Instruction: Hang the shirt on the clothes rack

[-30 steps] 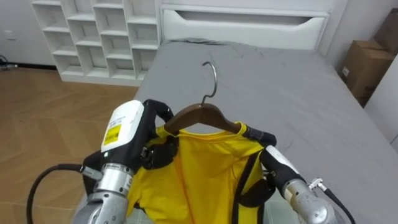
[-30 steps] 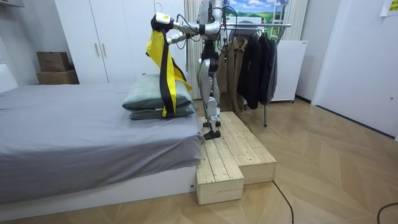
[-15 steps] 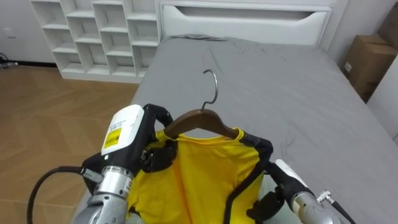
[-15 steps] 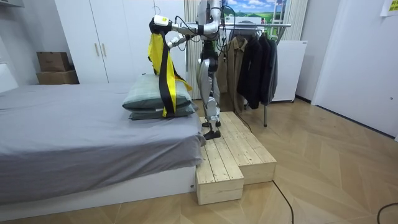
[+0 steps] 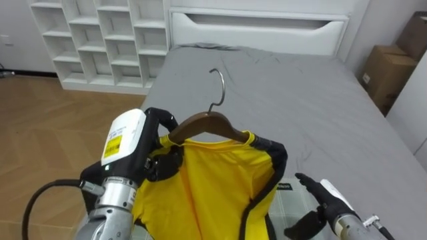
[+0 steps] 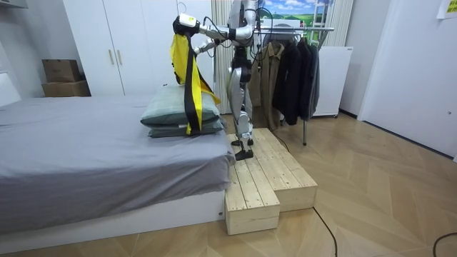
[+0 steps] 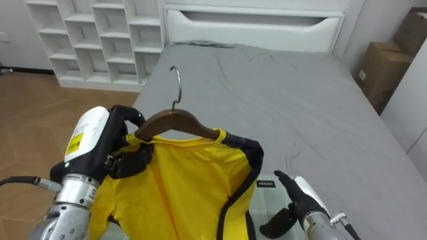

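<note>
The left hand (image 5: 152, 157) is raised at chest height on the left, its dark fingers curled round the left end of a brown wooden hanger with a metal hook (image 5: 203, 123), clamping the cloth there too. A yellow garment with black trim (image 5: 200, 190) hangs from that hanger, draped over both its shoulders, the hook pointing up and away. The right hand (image 5: 325, 193) sits lower on the near right, fingers straight and spread, pointing toward the garment's black edge but apart from it, holding nothing. Beyond lies a bed with a grey sheet (image 5: 300, 100) and a white headboard (image 5: 260, 30); a white cubby shelf (image 5: 100, 40) stands far left and a closed brown cardboard box (image 5: 383, 73) far right. In the room view the robot stands on a pale wooden platform (image 6: 268, 178) beside the bed, arms out over stacked grey pillows (image 6: 182, 111), with a rack of dark coats (image 6: 293, 71) behind it.
</note>
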Controlling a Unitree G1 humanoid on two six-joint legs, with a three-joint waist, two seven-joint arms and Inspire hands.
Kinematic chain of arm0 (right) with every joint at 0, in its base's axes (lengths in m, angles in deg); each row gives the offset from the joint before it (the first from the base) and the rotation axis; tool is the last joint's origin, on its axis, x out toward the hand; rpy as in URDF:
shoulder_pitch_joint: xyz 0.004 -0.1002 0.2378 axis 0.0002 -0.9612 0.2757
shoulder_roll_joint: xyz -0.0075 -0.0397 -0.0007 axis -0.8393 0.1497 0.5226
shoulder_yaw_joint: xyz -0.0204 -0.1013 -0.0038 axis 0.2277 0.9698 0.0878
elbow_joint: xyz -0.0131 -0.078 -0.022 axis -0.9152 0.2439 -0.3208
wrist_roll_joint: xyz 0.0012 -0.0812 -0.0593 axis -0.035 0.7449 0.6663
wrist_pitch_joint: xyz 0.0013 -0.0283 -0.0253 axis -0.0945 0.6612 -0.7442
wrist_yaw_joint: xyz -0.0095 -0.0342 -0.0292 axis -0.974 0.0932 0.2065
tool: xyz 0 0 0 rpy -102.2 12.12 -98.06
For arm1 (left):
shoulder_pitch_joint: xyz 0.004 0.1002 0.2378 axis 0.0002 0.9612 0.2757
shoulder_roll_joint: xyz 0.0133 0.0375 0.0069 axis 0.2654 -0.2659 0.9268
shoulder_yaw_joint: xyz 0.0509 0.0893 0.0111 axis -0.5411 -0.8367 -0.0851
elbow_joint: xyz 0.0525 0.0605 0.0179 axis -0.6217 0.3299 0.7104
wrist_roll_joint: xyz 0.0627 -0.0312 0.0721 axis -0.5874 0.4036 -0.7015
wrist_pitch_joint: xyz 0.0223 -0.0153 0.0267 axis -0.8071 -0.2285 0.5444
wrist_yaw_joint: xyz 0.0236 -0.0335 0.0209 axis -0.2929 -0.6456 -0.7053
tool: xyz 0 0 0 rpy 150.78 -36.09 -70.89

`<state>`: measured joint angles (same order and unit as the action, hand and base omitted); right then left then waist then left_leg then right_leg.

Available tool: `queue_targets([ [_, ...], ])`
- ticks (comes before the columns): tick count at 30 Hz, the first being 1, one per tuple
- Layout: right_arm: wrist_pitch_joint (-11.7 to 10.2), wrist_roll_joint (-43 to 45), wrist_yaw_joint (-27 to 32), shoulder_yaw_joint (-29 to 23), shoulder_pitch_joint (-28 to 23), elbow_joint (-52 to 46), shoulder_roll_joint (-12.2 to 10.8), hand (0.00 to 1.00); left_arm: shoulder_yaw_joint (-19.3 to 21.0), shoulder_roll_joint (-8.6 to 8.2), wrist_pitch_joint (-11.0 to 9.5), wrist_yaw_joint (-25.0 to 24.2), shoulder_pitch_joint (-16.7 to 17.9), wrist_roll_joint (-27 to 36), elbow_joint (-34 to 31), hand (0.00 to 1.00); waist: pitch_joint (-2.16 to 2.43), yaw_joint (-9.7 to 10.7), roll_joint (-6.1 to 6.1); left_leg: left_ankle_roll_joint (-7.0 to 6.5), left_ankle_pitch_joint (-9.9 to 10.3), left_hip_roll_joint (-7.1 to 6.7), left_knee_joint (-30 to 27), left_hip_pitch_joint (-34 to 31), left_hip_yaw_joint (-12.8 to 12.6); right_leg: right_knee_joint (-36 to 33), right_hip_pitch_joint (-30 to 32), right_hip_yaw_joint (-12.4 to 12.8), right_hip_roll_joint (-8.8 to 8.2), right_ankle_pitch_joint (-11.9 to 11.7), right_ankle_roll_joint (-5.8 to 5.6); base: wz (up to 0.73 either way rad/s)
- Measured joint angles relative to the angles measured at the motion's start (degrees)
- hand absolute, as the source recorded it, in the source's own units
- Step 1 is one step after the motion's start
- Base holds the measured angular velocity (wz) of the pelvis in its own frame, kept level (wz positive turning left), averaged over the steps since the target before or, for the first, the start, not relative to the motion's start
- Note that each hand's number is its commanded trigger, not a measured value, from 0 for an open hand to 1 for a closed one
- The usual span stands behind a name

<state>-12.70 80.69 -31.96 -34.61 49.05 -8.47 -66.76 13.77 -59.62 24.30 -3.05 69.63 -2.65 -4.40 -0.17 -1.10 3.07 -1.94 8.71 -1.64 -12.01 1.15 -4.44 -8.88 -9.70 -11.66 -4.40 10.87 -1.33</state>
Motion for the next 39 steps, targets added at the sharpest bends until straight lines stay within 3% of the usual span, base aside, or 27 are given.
queue_targets([
  [17, 0.0, 0.01, 0.08, -0.02, 0.01, -0.44, 0.02, 0.0, 1.07, 0.0, 0.0, 0.24, 0.0, 0.39, 1.39, 1.0, 0.01, -0.05, 0.01, -0.01, 0.01, 0.11, -0.68, -0.67, -0.12, -0.79, 0.66, 0.12, 0.01, 0.0, 0.0, 0.0],
  [29, -0.47, 0.49, 0.62, 0.65, 0.02, -19.6, -0.01, 0.0, 0.95, 0.33, -0.16, 0.27, -0.01, 2.48, 0.96, 1.0, -0.05, 0.13, 0.03, -0.01, 0.01, 0.19, -0.17, 0.55, -0.13, -0.68, -0.2, 0.48, 0.08, 0.01, -0.01, -0.01],
  [39, -0.15, -0.13, 0.58, 0.65, -0.2, -25.81, -0.01, 0.0, 1.02, 0.31, -0.15, 0.27, -0.01, 2.58, 0.95, 1.0, -0.05, -0.21, 0.04, -0.01, 0.01, 0.17, -0.16, 0.58, -0.13, -0.7, -0.19, 0.69, 0.09, 0.0, -0.01, 0.0],
])
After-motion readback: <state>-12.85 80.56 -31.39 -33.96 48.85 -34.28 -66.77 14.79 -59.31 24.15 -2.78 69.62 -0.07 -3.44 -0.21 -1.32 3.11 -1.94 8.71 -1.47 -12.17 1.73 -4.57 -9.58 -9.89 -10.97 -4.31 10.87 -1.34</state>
